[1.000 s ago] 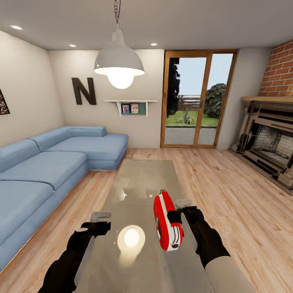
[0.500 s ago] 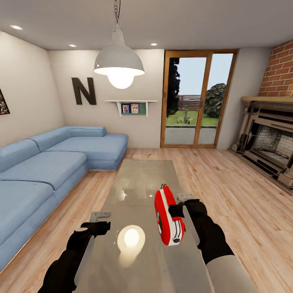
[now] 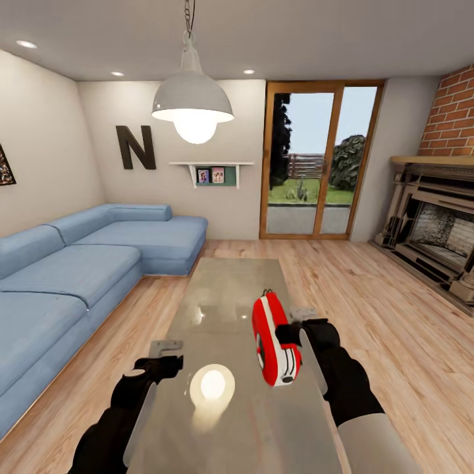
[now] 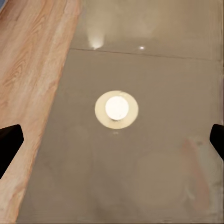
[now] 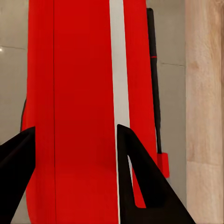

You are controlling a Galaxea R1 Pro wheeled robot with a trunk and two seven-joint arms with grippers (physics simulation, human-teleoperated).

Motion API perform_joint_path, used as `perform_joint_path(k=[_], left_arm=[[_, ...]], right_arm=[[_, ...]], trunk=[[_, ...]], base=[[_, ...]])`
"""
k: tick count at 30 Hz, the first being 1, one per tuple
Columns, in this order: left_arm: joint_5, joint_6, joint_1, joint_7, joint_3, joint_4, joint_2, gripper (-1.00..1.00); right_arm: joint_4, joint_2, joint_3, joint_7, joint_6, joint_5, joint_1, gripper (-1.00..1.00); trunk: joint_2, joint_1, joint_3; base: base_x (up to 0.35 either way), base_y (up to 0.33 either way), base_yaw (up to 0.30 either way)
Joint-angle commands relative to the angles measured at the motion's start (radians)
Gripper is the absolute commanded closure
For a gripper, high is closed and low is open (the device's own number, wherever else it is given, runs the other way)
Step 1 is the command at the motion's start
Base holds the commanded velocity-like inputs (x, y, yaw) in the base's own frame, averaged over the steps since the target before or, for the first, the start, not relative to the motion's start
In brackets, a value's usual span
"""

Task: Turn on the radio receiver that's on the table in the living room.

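Two matte-black forearms, bulging at the wrists and tapering toward the grippers, each backed by a long flat pale-grey panel. Rounded light-grey sleeve section behind the right arm's black segment. Left gripper [image 3: 166, 347] ending in a small flat grey bracket on a black knuckle; right gripper [image 3: 294, 322] with the same grey bracket over a black block. Up close, right fingertips [image 5: 140, 186] as black wedges tapering to points, the right-hand one with a long slot cut through it; left fingertips [image 4: 9, 142] as blunt black tips, unmarked.

radio receiver [image 5: 79, 93] cropped by frame edges
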Motion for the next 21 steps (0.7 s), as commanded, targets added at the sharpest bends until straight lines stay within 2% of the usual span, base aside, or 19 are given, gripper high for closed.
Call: perform_joint_path(k=[1, 7, 10, 19, 20, 21], left_arm=[[0.002, 0.000, 0.001, 0.000, -0.001, -0.006, -0.006, -1.00], [0.004, 0.001, 0.002, -0.004, -0.030, -0.013, -0.016, -1.00], [0.019, 0.005, 0.002, -0.021, -0.047, -0.027, -0.017, -1.00], [0.055, 0.008, 0.002, -0.071, -0.098, -0.072, -0.014, -1.00], [0.058, 0.009, 0.002, -0.245, -0.300, -0.100, -0.014, -1.00], [0.059, 0.009, 0.002, -0.246, -0.301, -0.104, -0.014, -1.00]], right_arm=[[0.000, -0.004, 0.001, -0.001, -0.006, -0.002, 0.000, 1.00], [0.002, -0.009, 0.001, 0.005, -0.039, -0.006, 0.000, 1.00], [0.003, -0.013, 0.001, 0.008, -0.056, -0.007, 0.000, 1.00], [0.003, -0.062, -0.001, 0.039, -0.105, -0.005, 0.000, 1.00], [0.003, -0.149, -0.001, 0.238, -0.188, -0.002, 0.000, 1.00], [0.003, -0.162, -0.001, 0.265, -0.187, -0.002, 0.000, 1.00]], trunk=[[0.000, 0.000, 0.000], [0.000, 0.000, 0.000], [0.000, 0.000, 0.000], [0.000, 0.000, 0.000], [0.000, 0.000, 0.000], [0.000, 0.000, 0.000]], base=[[0.000, 0.000, 0.000], [0.000, 0.000, 0.000], [0.000, 0.000, 0.000], [0.000, 0.000, 0.000], [0.000, 0.000, 0.000], [0.000, 0.000, 0.000]])
